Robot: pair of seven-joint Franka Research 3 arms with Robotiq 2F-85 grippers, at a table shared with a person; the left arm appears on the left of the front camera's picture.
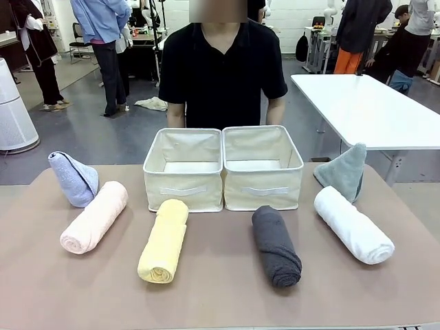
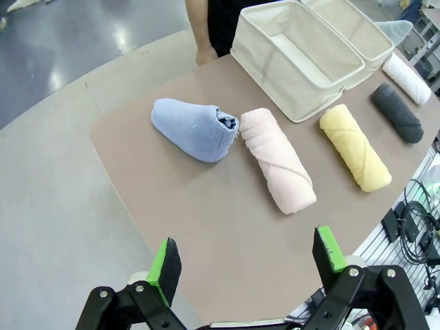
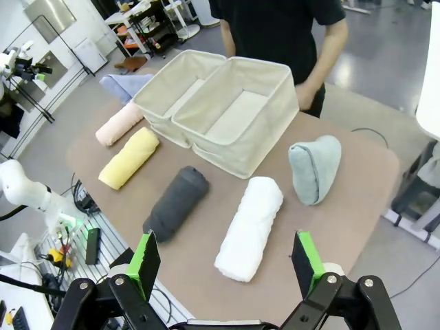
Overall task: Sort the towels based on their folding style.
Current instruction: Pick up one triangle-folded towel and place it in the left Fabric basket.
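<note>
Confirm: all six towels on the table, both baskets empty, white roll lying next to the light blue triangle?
One slip: the white roll lies next to the grey-teal triangle, as the front view shows. The light blue triangle sits by the pink roll. The rest is right.

Towels partly hidden by baskets
Light blue towel [image 3: 127,84] is partly behind the left basket [image 3: 165,103] in the right wrist view; grey-teal towel [image 2: 395,29] peeks past the right basket [image 2: 371,49] in the left wrist view.
</note>
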